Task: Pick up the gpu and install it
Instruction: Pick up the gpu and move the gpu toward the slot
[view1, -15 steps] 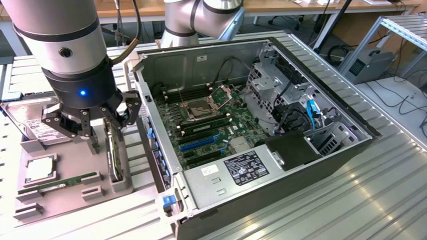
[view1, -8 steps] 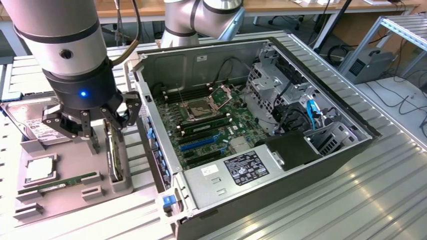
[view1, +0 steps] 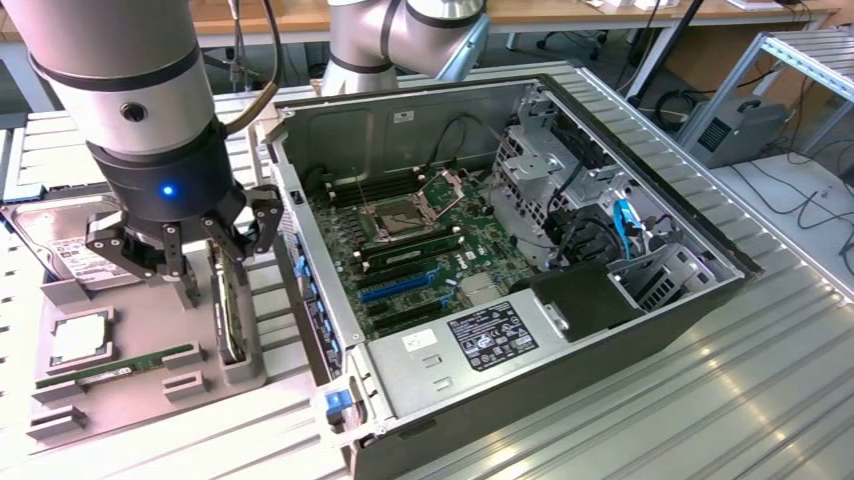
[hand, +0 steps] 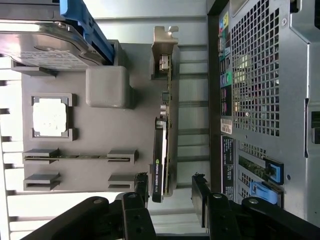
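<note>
Robot gripper (view1: 200, 265), jaws wide and empty, hovers just above the gpu (view1: 230, 312), which stands on edge in a grey tray (view1: 134, 392) beside the open case (view1: 601, 400) (slots look empty). Pickup and installation both remain.

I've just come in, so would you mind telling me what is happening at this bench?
A robot arm's gripper hangs with its jaws open over the gpu, which stands on edge in a grey parts holder beside an open computer case. In the wrist view the fingers flank the card's end without touching it. The card is not yet installed in the case.
</note>
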